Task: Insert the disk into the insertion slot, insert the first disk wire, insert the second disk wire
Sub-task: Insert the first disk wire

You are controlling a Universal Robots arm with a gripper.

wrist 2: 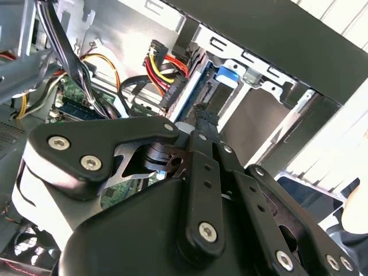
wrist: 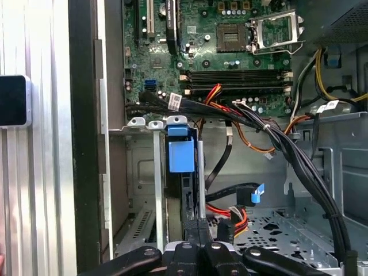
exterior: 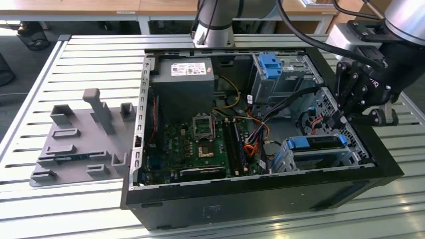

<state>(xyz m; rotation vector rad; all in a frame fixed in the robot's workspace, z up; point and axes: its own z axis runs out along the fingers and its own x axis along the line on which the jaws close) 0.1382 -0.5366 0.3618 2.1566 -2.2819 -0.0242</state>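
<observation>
We find the disk seated in the insertion slot, the gripper poised beside that slot, closed tight and apparently empty; rigid, weighty and shock-sensitive, we judge, so grip the edges of its blue carrier.

Legible text: none for you to read.
- White label on the power supply, just beside the motherboard: print too small to make out.
- White cable tags over the motherboard's edge, first wrist view: unreadable.
</observation>
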